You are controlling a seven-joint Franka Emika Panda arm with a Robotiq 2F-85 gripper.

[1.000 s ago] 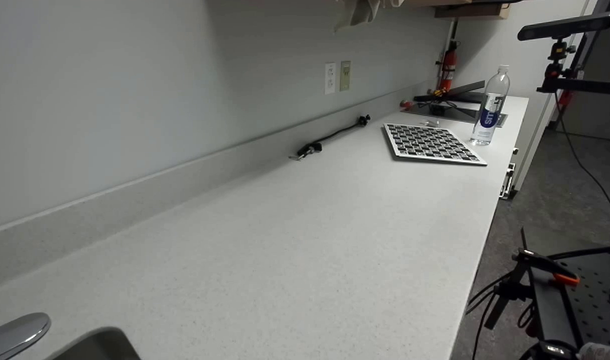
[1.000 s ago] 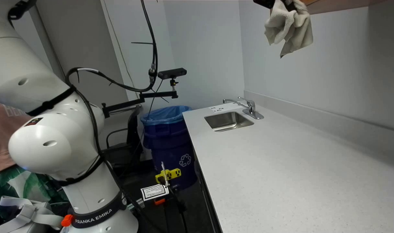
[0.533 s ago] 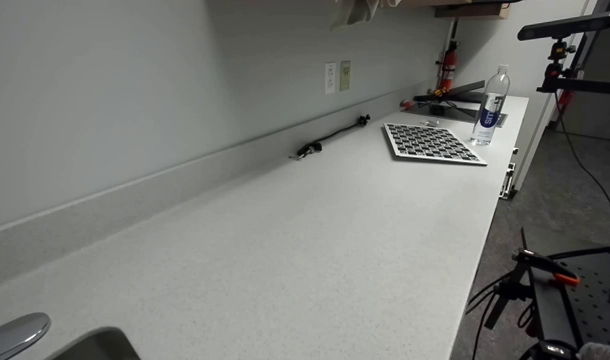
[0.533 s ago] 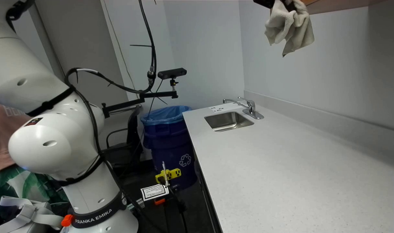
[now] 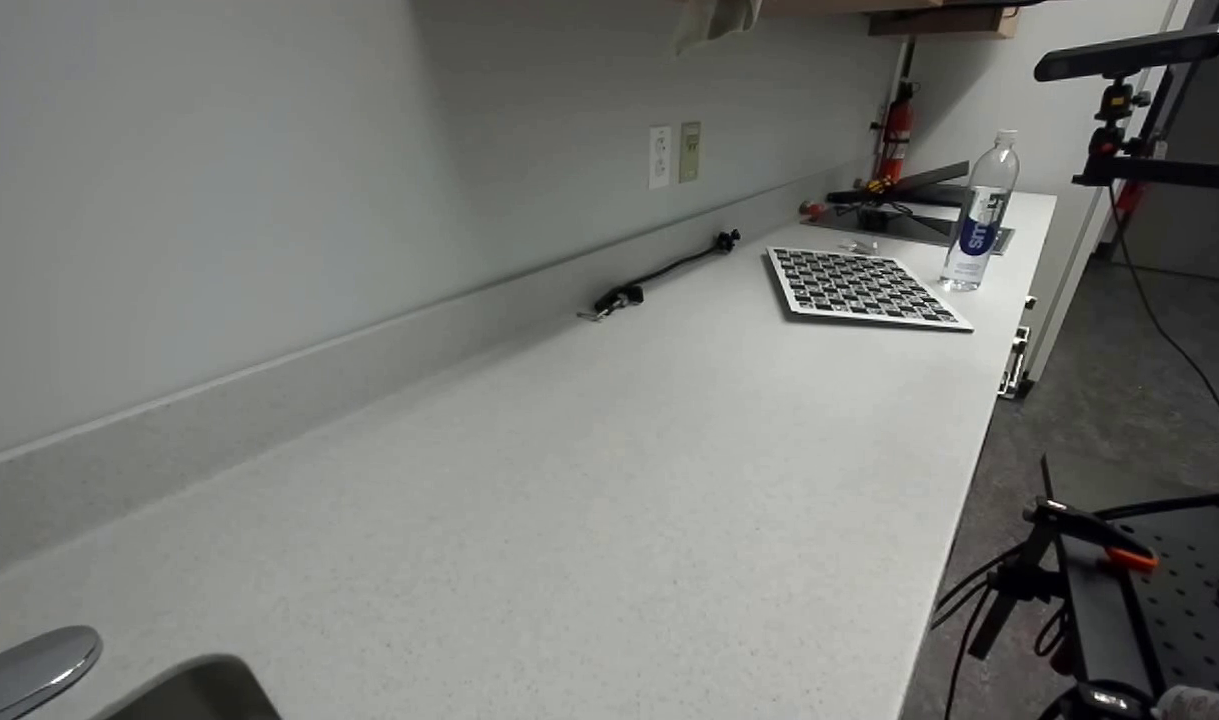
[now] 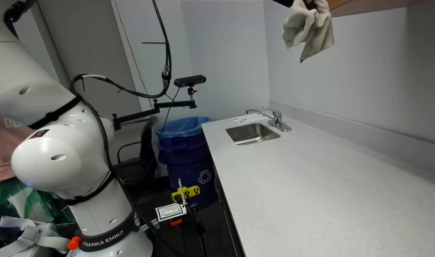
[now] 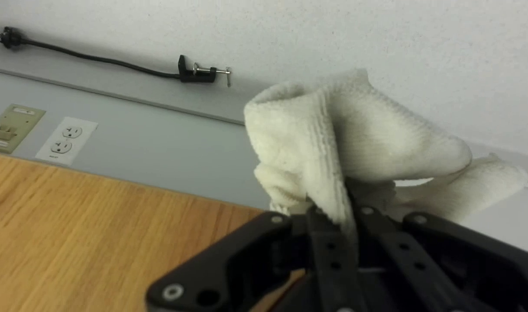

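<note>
In an exterior view, a clear bottle (image 5: pixel 979 215) stands upright on the pale countertop (image 5: pixel 669 480), just beside a flat black-and-white checkered board (image 5: pixel 862 288). A red fire extinguisher (image 5: pixel 898 135) shows beyond them. Along the foot of the wall lies a thin black gooseneck (image 7: pixel 110 61) ending in a screw clamp (image 7: pixel 197 77), near a white outlet (image 7: pixel 67 141) and a beige wall plate (image 7: pixel 14 128). Also in an exterior view, a chrome faucet (image 6: pixel 277 119) stands beside a steel sink (image 6: pixel 254 132); a blue recycling bin (image 6: pixel 183 160) stands on the floor near the counter's edge.
</note>
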